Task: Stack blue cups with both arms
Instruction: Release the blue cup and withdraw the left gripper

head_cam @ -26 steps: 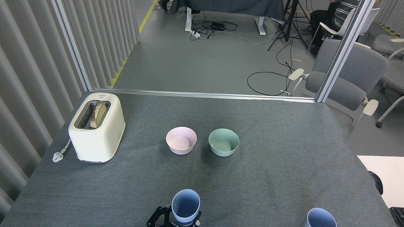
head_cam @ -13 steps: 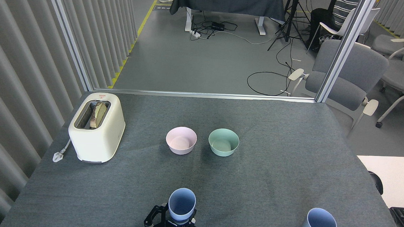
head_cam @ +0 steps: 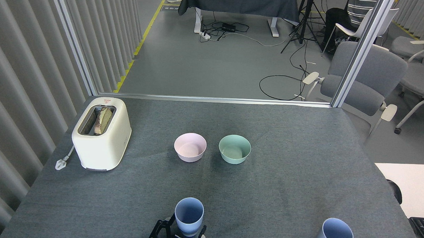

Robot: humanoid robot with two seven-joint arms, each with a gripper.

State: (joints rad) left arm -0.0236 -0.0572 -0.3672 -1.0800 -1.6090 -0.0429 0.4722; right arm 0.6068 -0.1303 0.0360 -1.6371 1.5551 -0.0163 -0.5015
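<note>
The grey table (head_cam: pixel 303 166) carried a cream toaster (head_cam: pixel 102 139) with bread in its slot and a small red mark on top, too small to read. A pink bowl (head_cam: pixel 190 147) and a mint-green bowl (head_cam: pixel 234 149) stood side by side mid-table. One blue cup (head_cam: pixel 189 215) stood upright at the near edge, the left end effector (head_cam: pixel 178 235) open around its base. The other blue cup (head_cam: pixel 334 236) stood alone, well apart to the right.

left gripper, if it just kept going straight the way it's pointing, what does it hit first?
The left gripper points away from the robot with a blue cup between its fingers. Straight ahead is bare table, then probably the pink bowl, though depth and height from this view are uncertain.
</note>
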